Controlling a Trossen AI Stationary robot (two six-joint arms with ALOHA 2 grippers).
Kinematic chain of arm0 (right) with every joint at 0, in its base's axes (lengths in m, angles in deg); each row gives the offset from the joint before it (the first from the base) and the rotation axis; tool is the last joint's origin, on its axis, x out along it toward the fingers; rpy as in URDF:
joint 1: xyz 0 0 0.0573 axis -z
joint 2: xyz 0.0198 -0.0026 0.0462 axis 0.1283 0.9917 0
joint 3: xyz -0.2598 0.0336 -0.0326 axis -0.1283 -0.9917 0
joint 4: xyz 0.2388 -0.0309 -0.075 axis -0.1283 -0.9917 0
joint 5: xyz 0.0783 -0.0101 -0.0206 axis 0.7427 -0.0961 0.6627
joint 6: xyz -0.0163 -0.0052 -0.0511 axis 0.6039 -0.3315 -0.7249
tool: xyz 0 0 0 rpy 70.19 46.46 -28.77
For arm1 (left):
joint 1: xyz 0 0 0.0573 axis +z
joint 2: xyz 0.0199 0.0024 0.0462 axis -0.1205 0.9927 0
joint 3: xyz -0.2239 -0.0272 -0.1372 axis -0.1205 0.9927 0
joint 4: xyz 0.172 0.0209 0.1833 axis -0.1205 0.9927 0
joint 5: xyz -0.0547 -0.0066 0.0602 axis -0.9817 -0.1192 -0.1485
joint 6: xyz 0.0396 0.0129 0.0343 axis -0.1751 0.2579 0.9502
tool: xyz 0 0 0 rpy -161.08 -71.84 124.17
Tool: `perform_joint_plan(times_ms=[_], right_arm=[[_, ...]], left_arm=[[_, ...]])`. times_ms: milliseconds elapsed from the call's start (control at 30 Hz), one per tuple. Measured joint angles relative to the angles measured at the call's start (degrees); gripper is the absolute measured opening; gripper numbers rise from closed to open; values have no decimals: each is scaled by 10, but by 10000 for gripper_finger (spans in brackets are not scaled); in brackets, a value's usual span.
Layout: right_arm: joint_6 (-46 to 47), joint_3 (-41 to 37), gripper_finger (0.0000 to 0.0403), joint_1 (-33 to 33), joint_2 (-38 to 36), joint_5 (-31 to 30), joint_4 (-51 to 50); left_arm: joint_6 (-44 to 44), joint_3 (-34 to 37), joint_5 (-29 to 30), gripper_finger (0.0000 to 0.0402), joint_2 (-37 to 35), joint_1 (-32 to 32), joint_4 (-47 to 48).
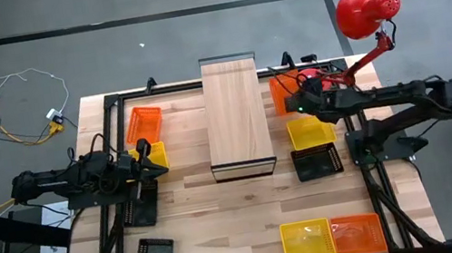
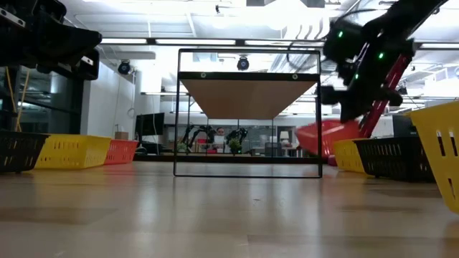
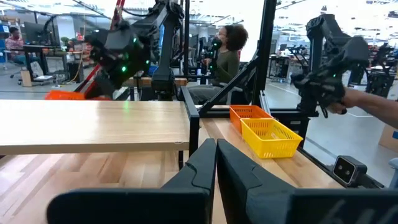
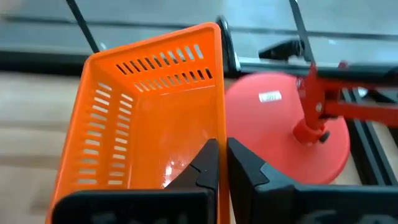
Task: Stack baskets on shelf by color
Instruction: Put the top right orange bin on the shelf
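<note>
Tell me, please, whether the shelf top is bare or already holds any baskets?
Bare. The high view shows the shelf with plain wood end to end, and the left wrist view shows nothing on it.

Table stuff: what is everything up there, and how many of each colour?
orange baskets: three; back left, front right, back right (gripped)
yellow baskets: three; left, right of the shelf, front
black baskets: three; two left, one right
shelf: one, light wood, table middle
lamp: one, red, back right
table: one, light wood
people: at least three, beyond the table
left end effector: shut, empty, by the left yellow basket
right end effector: shut on an orange basket's wall
</note>
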Motion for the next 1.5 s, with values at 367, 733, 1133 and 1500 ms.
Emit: perform_joint_plan(times_ms=[367,733,1133,1500], right_arm=[[-42,0,1,-68,-126,-47,40],[-316,0,0,-139,-141,9,356],[-437,245,0,-193,-16,223,36],[-527,505,0,-172,181,338,-161]], left_arm=[[0,0,0,3,0,0,0],[0,0,0,3,0,0,0],[0,0,0,3,0,0,0],[0,0,0,3,0,0,0]])
